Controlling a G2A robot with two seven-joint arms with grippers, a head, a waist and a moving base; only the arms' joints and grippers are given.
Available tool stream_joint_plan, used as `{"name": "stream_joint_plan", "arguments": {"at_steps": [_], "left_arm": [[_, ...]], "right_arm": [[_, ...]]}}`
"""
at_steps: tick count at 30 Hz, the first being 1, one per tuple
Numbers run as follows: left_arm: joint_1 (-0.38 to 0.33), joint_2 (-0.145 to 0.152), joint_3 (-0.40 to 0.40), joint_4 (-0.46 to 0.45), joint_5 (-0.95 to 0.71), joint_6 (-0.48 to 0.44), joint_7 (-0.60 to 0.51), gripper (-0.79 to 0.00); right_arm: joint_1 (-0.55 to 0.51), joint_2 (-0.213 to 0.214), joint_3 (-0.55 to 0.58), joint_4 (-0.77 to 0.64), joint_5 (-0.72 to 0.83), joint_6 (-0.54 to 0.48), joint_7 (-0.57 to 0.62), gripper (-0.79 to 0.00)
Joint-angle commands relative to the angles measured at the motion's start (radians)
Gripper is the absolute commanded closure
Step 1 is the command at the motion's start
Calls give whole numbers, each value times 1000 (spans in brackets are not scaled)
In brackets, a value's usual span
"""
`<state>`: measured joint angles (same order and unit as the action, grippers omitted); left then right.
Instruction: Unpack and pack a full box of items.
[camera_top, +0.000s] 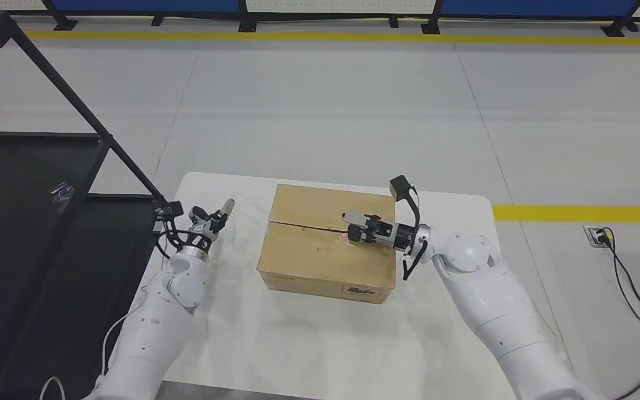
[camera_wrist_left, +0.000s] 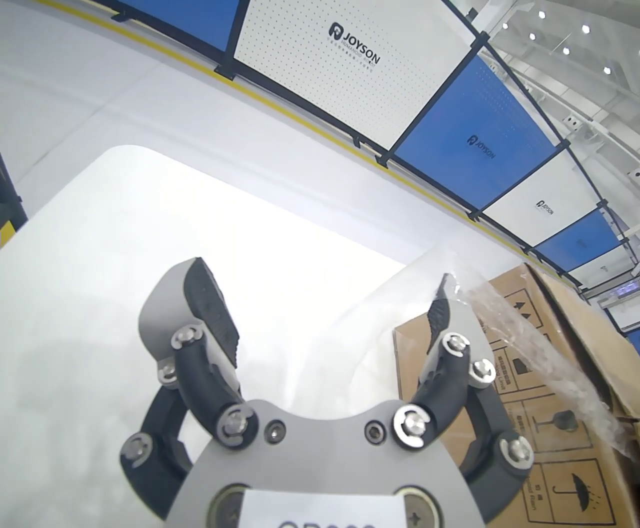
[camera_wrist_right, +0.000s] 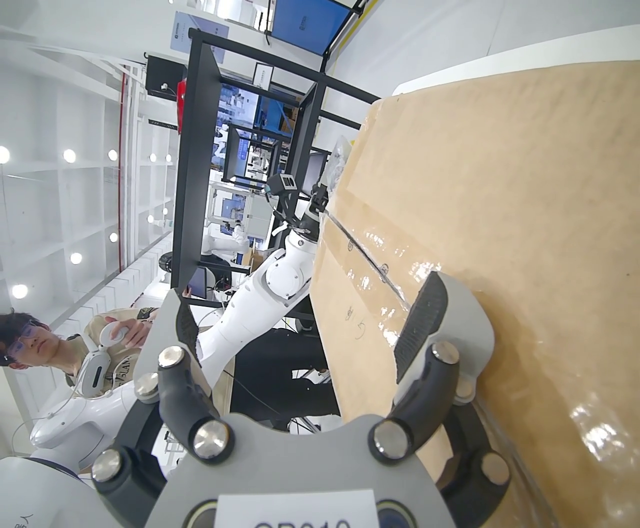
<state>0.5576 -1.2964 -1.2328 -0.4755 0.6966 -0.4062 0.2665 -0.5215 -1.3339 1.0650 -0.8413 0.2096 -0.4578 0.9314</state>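
Note:
A closed brown cardboard box (camera_top: 325, 250) stands in the middle of the white table (camera_top: 230, 340). Its top flaps meet along a seam (camera_wrist_right: 367, 257) covered with glossy clear tape. My right gripper (camera_top: 350, 224) is open over the box top; one finger (camera_wrist_right: 425, 320) rests on the cardboard beside the seam, the other is raised in the air above the lid. My left gripper (camera_top: 218, 212) is open above the table, just left of the box (camera_wrist_left: 550, 410). A crumpled strip of clear tape (camera_wrist_left: 520, 340) clings to one of its fingers (camera_wrist_left: 442, 312). Nothing sits between the fingers of either gripper (camera_wrist_left: 320, 275) (camera_wrist_right: 307, 295).
A black metal rack (camera_top: 70, 190) stands off the table's left edge, close to my left arm. Bare white table lies in front of and left of the box. Beyond the table is open floor with a yellow line (camera_top: 330, 36).

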Motion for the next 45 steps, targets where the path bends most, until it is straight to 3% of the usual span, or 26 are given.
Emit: {"name": "stream_joint_plan", "arguments": {"at_steps": [1, 9, 17, 25, 32, 39, 43, 45], "left_arm": [[-3, 0, -8, -3, -18, -2, -7, -785], [13, 5, -40, -48, -62, -66, 19, -785], [66, 13, -72, -157, -83, -103, 75, -785], [144, 20, -106, -267, -71, -71, 164, -785], [178, 29, -143, -267, -68, -29, 158, -785], [224, 81, -138, -250, 232, -203, 20, -785], [230, 116, -140, -237, 380, -363, -56, -785], [214, 124, -141, -218, 414, -373, -98, -785]], "right_arm": [[0, 0, -2, 1, 0, -2, 1, -785], [3, -2, -7, 5, 1, -3, -1, -785], [1, -4, -4, 9, -1, 2, -55, -785], [-13, -4, 1, -14, -14, 12, -97, -785], [-13, -4, -2, -17, -18, 11, -86, -785], [-9, -5, -4, 2, -16, 3, -76, -785], [-2, -8, -8, 17, -8, -3, -69, -785], [2, -10, -12, 23, -5, -7, -65, -785]]}}
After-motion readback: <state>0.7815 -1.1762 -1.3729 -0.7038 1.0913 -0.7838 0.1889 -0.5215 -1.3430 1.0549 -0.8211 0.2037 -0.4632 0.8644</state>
